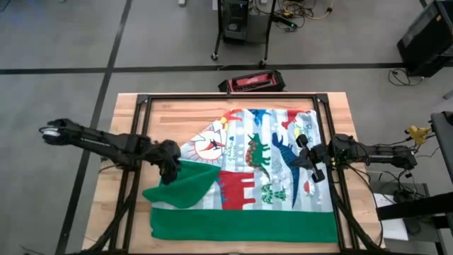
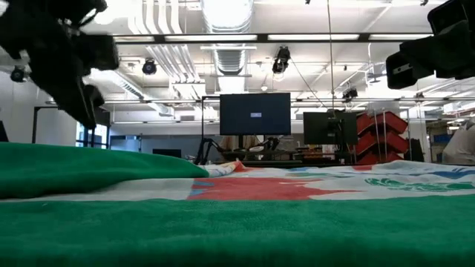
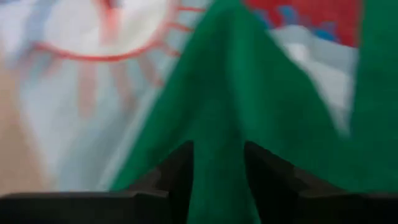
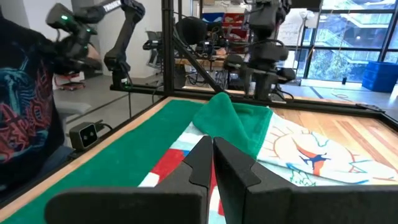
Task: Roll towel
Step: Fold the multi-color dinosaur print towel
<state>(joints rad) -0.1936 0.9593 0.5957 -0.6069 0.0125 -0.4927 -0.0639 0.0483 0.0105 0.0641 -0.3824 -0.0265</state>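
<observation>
High view: left gripper (image 1: pixel 170 172) is above the towel's (image 1: pixel 244 223) folded green corner; right gripper (image 1: pixel 312 157) closed.

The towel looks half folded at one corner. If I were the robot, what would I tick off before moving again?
1. Towel lying on the table, printed side up: ok.
2. Green corner folded over onto the print: ok, it lies loosely bunched, not flat.
3. Left gripper at that fold, green cloth lying below its jaws in the left wrist view: ok.
4. Firm hold on the cloth: no, the jaws stand partly apart.
5. Right gripper clear of the fold: ok, it hangs over the towel's right part, jaws shut, holding nothing.
6. Rest of the towel spread flat: not ok, the far left corner is bunched inward.
</observation>
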